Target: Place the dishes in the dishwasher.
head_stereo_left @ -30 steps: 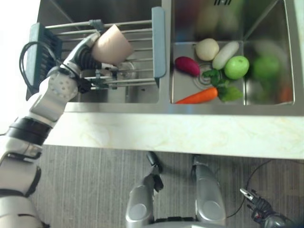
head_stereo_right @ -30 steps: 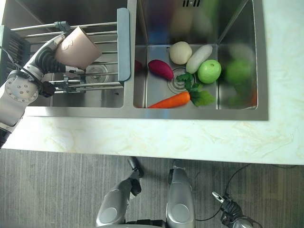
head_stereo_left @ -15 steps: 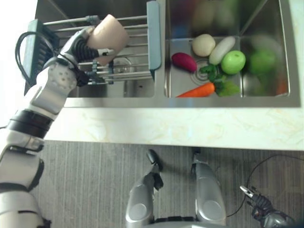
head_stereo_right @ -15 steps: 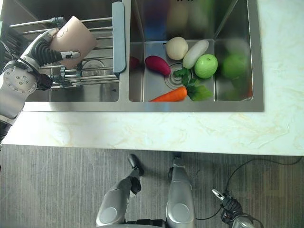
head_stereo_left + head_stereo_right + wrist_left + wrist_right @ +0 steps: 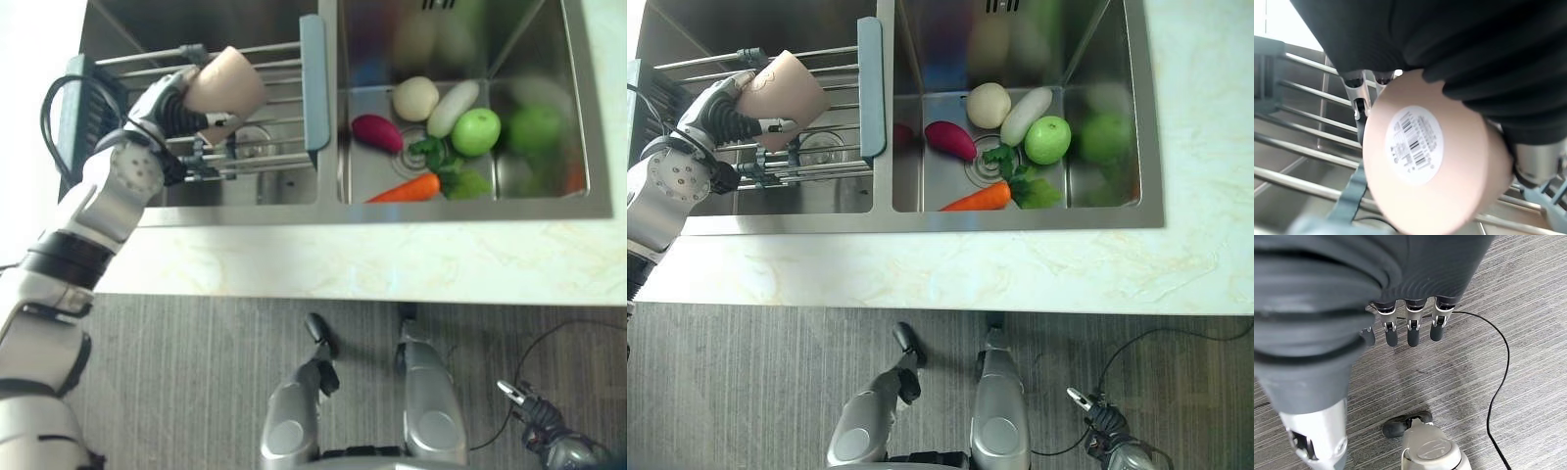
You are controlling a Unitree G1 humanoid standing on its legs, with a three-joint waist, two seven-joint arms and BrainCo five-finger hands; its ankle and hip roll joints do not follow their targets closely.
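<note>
At the lower right, the right hand (image 5: 1409, 328) is hanging with fingers relaxed over grey floor (image 5: 1528, 308). Upper left, the left hand (image 5: 176, 103) is gripping a beige cup (image 5: 223, 85) above the wire rack (image 5: 265, 108) spanning the left sink basin (image 5: 245, 186). The right basin (image 5: 549, 186) is holding a carrot (image 5: 407, 188), apple (image 5: 476, 131) and other vegetables.

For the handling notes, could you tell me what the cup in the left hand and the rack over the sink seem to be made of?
The cup, held in the left hand, looks like matte pinkish-beige ceramic or plastic: even colour, no glare, which of the two is unclear. The rack looks like shiny metal rods with grey-blue, probably plastic, end bars. The sink appears to be brushed stainless steel.
</note>
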